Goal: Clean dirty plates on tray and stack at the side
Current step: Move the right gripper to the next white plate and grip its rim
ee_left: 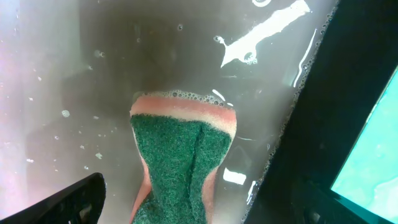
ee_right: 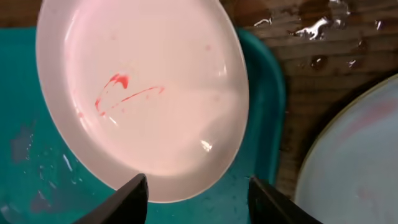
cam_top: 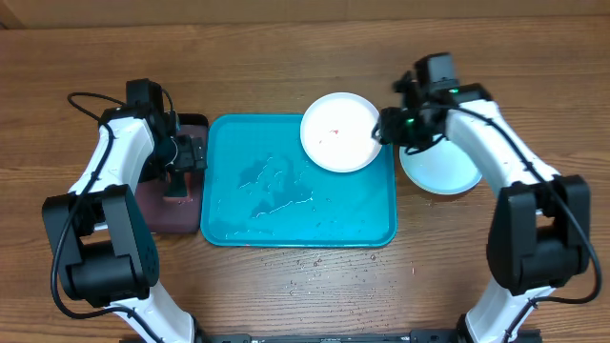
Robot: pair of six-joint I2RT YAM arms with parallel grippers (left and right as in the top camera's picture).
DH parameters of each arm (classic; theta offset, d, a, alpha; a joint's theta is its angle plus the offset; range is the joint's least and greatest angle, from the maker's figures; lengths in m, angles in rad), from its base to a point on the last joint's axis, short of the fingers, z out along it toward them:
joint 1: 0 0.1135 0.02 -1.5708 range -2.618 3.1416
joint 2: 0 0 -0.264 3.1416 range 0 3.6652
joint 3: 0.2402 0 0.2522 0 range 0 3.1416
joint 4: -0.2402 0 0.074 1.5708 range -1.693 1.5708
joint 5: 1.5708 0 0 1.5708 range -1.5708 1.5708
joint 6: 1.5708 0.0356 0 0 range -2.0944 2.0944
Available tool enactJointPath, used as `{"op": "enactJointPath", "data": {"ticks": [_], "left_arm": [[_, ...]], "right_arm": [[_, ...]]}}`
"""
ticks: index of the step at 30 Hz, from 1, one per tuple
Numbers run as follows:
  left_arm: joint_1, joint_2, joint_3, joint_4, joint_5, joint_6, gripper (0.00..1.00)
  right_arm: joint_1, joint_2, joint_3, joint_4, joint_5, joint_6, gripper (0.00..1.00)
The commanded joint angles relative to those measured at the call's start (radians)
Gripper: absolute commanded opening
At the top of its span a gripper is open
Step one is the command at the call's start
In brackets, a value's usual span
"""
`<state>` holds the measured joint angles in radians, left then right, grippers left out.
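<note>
The white plate, marked with a thin red smear, sits in the far right corner of the turquoise tray, its rim overlapping the tray's edge. Being round, it offers no long axis. What matters is its right-hand rim, which points straight at the right gripper. In the right wrist view that rim lies just ahead of and between the two fingers, which stand about half apart and grip nothing. This arm is by far the nearer. A second, pale plate rests on the table just beside the tray, under the same arm. Across the tray, the left gripper hangs spread wide over the small maroon tray. A green sponge lies in soapy water between its fingers, apparently ungripped.
</note>
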<state>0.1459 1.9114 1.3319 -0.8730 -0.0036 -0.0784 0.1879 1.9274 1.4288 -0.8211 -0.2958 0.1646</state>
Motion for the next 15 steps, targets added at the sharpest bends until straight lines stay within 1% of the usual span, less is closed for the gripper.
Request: {"op": "enactJointPath", "data": {"ticks": [1,2,5,8,15], "left_arm": [[-0.002,-0.027,0.011,-0.005,0.03,-0.008,0.95],[-0.002,-0.027,0.011,-0.005,0.03,-0.008,0.96],[-0.002,-0.027,0.011,-0.006,0.03,-0.008,0.96],[-0.002,-0.027,0.011,-0.006,0.03,-0.008,0.96],[-0.002,-0.027,0.011,-0.006,0.03,-0.008,0.96]], "right_arm": [[0.025,0.045,0.023,0.016,0.113,0.053,0.52],[0.03,0.048,0.023,0.022,0.112,0.053,0.51],[0.036,0.061,0.023,0.033,0.118,0.058,0.46],[0.036,0.074,0.023,0.046,0.124,0.091,0.46],[0.04,0.114,0.023,0.074,0.088,0.098,0.4]]}}
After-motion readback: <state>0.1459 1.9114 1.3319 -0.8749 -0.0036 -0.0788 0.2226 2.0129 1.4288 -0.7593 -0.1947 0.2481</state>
